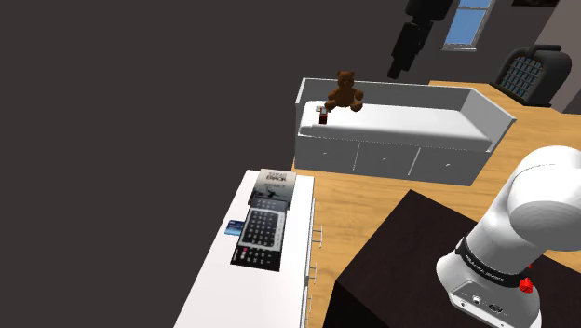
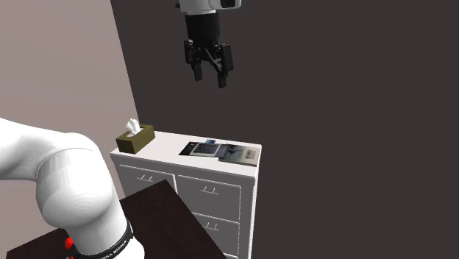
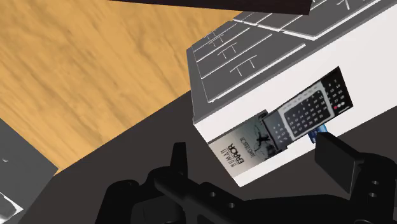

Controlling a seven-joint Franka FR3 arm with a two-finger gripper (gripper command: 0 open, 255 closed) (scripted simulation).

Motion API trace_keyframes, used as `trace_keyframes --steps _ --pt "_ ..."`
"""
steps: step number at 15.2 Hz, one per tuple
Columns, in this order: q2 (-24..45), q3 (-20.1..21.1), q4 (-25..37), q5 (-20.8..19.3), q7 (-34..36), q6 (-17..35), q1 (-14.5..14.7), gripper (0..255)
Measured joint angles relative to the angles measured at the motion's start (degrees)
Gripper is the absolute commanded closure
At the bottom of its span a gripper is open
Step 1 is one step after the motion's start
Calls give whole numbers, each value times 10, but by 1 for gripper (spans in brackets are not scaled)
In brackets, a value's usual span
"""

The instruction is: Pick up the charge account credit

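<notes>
Shoulder view: the card (image 1: 235, 226) is a small blue rectangle lying flat on the white dresser (image 1: 223, 296); it sits at the left edge of the dark, printed calendar (image 1: 260, 233), and whether it only touches that edge or runs a little under it cannot be told; just beyond the calendar, overlapped by its far end, lies a grey book (image 1: 274, 184); far off stands a white bed (image 1: 438, 130) with a brown, furry bear (image 1: 344, 90) on it.

Second exterior view: the gripper (image 2: 210, 72) hangs high above the dresser top, well apart from everything there; its jaws stand apart with nothing between them; an olive tissue box (image 2: 134, 138) stands at the top's left end.

Wrist view: the black fingers (image 3: 337, 162) are spread wide; the card pokes out as a blue corner beside the calendar.

The card is judged thin, stiff, very light and smooth, so likely slippery; lying flat on a hard, flat top, it offers almost no edge height; the best hold is probably across its narrow width on the side away from the calendar, with the tips down at the surface; the calendar could easily be nudged.
</notes>
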Motion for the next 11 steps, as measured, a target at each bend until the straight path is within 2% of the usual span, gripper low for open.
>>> trace_keyframes --steps 3,11 --pt "1 2 -18 4 -3 25 4 0" --pt "24 33 -133 40 -7 205 42 0"
